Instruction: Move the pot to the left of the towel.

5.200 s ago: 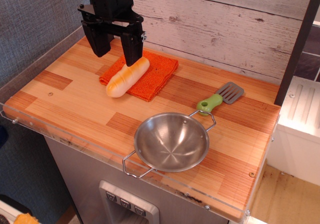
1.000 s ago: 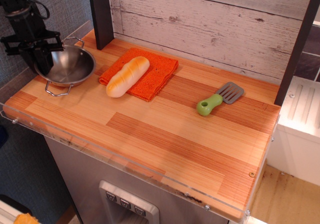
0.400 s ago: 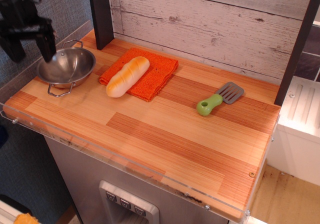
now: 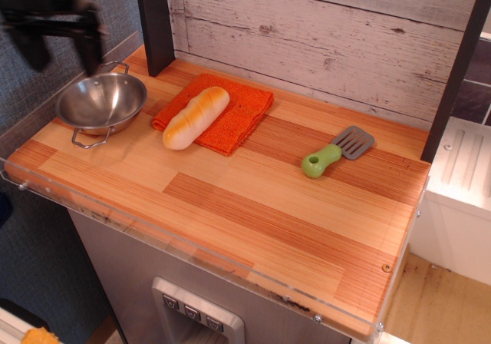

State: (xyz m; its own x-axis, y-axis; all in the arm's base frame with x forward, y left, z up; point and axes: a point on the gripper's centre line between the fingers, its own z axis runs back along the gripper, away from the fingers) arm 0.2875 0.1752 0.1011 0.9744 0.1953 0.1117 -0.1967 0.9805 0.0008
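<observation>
The pot (image 4: pixel 102 102) sits on the tabletop (image 4: pixel 253 206) just left of the towel (image 4: pixel 230 112), which carries a bread roll (image 4: pixel 195 117). The pincer (image 4: pixel 61 41) hangs blurred above the pot's left rim, fingers spread apart and holding nothing.

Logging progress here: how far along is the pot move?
Placement looks done: the pot sits on the counter left of the towel, apart from it. The gripper, jaws open and blurred, hangs above it holding nothing. Only clearing the arm away seems left.
</observation>
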